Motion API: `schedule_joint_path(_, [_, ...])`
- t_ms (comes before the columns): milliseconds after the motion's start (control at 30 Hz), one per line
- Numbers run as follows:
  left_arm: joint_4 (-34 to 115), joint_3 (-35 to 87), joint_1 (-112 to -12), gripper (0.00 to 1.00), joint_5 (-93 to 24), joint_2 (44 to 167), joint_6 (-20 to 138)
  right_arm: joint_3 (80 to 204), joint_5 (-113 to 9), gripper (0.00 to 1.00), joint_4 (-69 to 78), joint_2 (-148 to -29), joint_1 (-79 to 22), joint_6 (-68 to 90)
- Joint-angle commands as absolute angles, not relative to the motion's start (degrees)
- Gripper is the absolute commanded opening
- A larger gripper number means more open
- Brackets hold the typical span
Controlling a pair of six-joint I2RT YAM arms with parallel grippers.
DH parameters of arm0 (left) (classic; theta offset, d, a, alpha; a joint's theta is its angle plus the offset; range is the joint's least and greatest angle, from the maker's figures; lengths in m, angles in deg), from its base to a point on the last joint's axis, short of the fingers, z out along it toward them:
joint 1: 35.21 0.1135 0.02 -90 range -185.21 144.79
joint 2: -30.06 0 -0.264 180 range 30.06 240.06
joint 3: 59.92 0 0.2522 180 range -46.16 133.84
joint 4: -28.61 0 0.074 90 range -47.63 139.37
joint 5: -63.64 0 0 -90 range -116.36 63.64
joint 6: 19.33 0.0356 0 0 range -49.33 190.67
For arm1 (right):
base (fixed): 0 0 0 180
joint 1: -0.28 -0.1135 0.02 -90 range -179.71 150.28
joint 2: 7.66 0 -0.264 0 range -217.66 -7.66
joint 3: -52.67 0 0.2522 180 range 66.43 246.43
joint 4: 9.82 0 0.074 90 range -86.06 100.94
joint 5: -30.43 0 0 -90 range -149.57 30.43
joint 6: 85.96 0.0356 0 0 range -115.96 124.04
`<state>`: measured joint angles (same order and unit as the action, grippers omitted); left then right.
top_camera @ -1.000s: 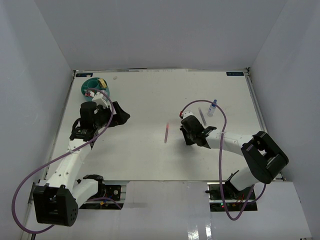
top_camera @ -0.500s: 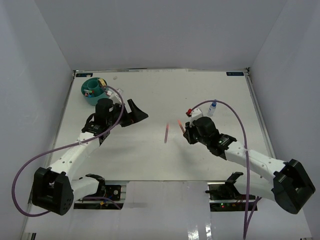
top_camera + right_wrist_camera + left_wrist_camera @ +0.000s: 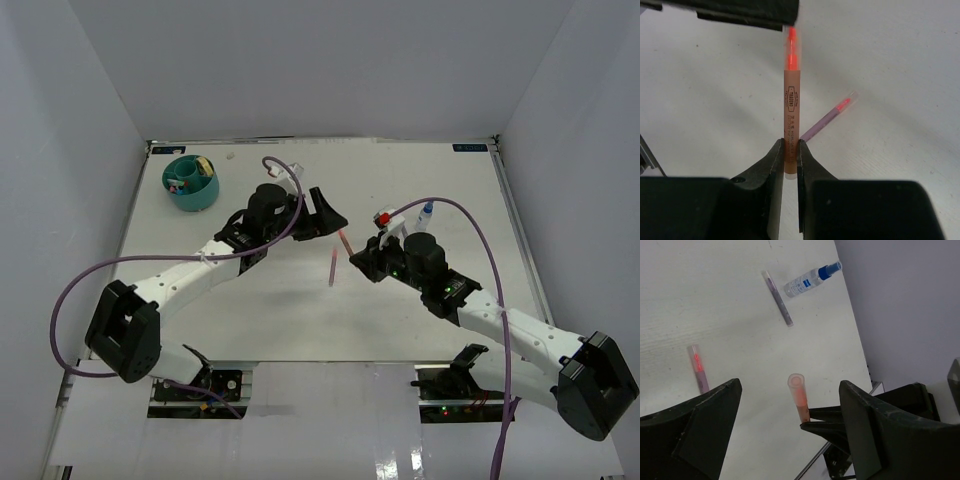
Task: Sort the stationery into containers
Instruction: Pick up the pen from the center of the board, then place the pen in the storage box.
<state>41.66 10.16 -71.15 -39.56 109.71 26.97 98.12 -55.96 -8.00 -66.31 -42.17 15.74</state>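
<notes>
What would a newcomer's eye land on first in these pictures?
The orange highlighter stands out first: it is pinched in the right gripper over mid-table, with its capped tip held out to the wide-open left gripper. After that come the teal desk organizer in the far left corner and a blue-capped spray bottle toward the table's right side.

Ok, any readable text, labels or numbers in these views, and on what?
On the orange marker held in the right gripper: boxed capitals starting "TIAN", the rest uncertain; the smaller line under it is too small to read.
On the spray bottle label: blue print, too small to read.
On the two blue stickers at the far edge of the table: too small to read.
Nothing else legible.
</notes>
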Motion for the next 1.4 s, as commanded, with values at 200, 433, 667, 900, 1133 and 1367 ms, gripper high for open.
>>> schedule_joint_path(200, [39.82,12.99,-76.25,0.72,-35.42,112.67,27.16,97.55,-54.21,0.17,-14.69,-67.07,-42.43,17.48])
schedule_joint_path(433, [39.47,13.08,-77.31,0.41,-35.85,112.76,27.78,97.28,-55.35,0.2,-15.39,-67.77,-42.52,18.45])
schedule_joint_path(667, [39.38,12.99,-77.48,0.24,-35.68,112.5,28.48,97.55,-55.62,0.31,-15.48,-67.86,-42.43,18.8])
schedule_joint_path(900, [41.39,12.9,-77.4,0.18,-31.13,111.36,31.64,97.72,-57.28,0.71,-14.43,-67.34,-42.43,18.54])
schedule_joint_path(1133, [49.92,17.21,-75.38,0.17,-9.8,109.69,44.55,97.02,-63.69,0.96,-9.52,-65.32,-42.43,16.61])
schedule_joint_path(1367, [45.2,17.39,-61.86,0.17,4.47,106.88,58.79,93.16,-70.38,0.9,-8.45,-62.5,-42.34,14.85])
